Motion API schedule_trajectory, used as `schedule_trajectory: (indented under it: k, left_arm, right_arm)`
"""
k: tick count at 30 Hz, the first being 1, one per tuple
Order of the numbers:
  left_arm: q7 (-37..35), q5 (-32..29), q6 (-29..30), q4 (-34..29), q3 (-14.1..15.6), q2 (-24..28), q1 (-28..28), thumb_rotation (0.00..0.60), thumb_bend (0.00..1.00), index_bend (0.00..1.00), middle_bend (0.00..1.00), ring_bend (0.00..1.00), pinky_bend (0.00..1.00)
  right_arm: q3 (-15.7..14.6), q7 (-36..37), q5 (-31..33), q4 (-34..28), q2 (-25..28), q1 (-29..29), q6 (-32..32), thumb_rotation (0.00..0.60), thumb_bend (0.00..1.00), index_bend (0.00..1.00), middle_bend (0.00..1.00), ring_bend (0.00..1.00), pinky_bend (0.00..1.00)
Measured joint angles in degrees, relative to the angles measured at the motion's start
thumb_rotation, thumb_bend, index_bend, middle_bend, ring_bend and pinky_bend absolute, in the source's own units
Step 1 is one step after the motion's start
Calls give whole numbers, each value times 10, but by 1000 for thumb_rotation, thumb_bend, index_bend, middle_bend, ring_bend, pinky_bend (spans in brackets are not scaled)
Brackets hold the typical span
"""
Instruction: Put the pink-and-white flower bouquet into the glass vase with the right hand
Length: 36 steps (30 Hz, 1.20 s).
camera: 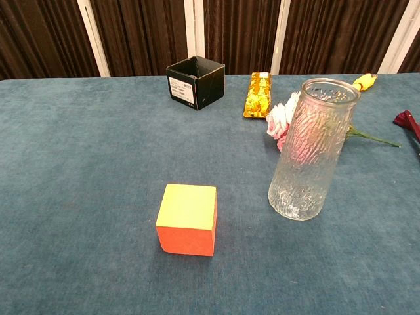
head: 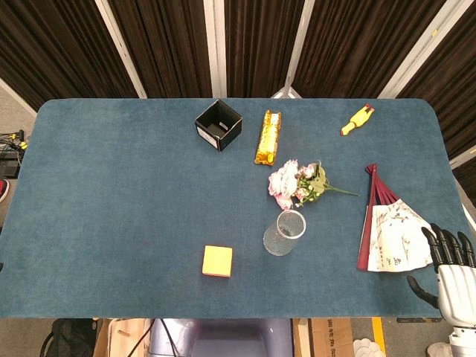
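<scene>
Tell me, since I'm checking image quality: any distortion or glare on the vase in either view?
Chest view: the vase leans as if tilted, likely lens distortion, and the bouquet shows blurred through its ribbed glass. Head view: sharp, even light, no strong glare on the vase.

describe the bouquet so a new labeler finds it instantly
On the blue table, look right of centre for the upright glass vase. Just behind it lies the bouquet, on its side, green stems pointing right toward the folding fan. It is the only soft pink-and-white cluster there.
</scene>
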Motion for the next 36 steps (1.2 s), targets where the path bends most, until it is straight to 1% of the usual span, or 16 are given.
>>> schedule_trajectory:
  k: [6, 12, 20, 25, 29, 33, 36]
  left_arm:
    - [-3, 9, 6, -2, 3, 0, 2, 600, 249, 81, 0, 0, 23]
    - [0, 22, 19, -3, 7, -1, 7, 600, 249, 81, 0, 0, 23]
    - [-8, 11, 19, 1, 0, -3, 5, 600, 249, 81, 0, 0, 23]
    - [-14, 17, 26, 4, 1, -2, 8, 600, 248, 81, 0, 0, 22]
    - [-24, 20, 50, 9, -1, -1, 18, 600, 249, 77, 0, 0, 21]
    - [-43, 10, 68, 17, -9, -3, 29, 600, 249, 71, 0, 0, 21]
    - [-44, 9, 68, 18, -11, -4, 29, 600, 249, 71, 0, 0, 21]
  right_arm:
    - [-4, -4, -6, 1, -1, 1, -4, 600, 243, 101, 88, 97, 0]
    - [-5, 7, -7, 1, 2, 0, -2, 600, 243, 101, 88, 96, 0]
    - [-3, 28, 2, -1, 8, 3, -12, 600, 243, 101, 88, 97, 0]
    - [-7, 43, -3, -2, 7, 12, -32, 600, 226, 94, 88, 90, 0]
    - [-7, 63, -6, -2, 6, 29, -61, 600, 202, 89, 86, 69, 0]
    - [6, 86, 6, -4, 12, 61, -106, 600, 188, 81, 72, 50, 0]
    - [35, 95, 35, -6, 18, 102, -148, 600, 182, 67, 56, 35, 0]
